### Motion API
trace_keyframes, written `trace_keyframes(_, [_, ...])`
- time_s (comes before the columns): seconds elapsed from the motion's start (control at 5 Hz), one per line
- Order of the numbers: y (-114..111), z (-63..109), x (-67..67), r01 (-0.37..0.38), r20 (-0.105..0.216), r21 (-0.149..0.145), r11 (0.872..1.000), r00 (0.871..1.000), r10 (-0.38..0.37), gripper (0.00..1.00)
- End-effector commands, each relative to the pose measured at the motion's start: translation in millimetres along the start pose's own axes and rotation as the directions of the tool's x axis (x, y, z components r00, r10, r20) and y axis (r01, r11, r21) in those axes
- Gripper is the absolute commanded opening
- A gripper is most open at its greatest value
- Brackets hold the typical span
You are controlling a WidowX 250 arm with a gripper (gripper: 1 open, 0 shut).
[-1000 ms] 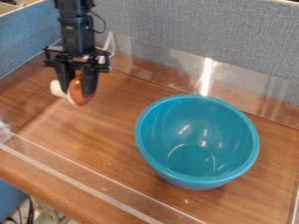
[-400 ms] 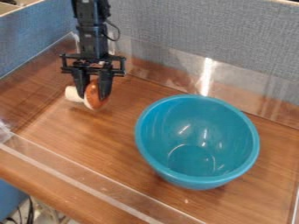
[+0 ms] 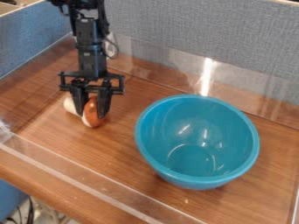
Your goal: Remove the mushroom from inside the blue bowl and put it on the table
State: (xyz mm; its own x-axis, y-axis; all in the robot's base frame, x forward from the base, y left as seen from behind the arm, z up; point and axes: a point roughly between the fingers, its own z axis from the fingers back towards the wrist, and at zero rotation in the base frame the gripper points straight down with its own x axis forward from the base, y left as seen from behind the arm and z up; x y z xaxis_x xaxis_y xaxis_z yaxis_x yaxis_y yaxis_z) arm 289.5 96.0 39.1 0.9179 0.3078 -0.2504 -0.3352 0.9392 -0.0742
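Mushroom (image 3: 91,112) in claw (image 3: 90,107), left of bowl (image 3: 198,143).

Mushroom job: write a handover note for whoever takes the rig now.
Gripper: fingers closed on the mushroom, pointing down, low over the table's left part; whether the mushroom touches the wood is unclear.
Blue bowl: upright on the table, nothing inside.
Done: mushroom out of the bowl and away from it.
Left: set it down if needed, open the fingers, back off.

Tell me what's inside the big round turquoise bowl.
Nothing shows inside the glossy turquoise bowl except shiny reflections. Its interior is open to view; only the tabletop directly beneath it is covered, so I can't say what lies there.
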Motion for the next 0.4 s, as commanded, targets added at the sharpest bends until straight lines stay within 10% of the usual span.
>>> trace_keyframes(0.0, [7.7,22.7,-4.0,-0.035,0.083,-0.011,0.999,0.996,0.036,0.0])
trace_keyframes(0.2, [12.6,22.9,-7.6,-0.062,0.093,-0.023,0.998,0.994,0.064,0.0])
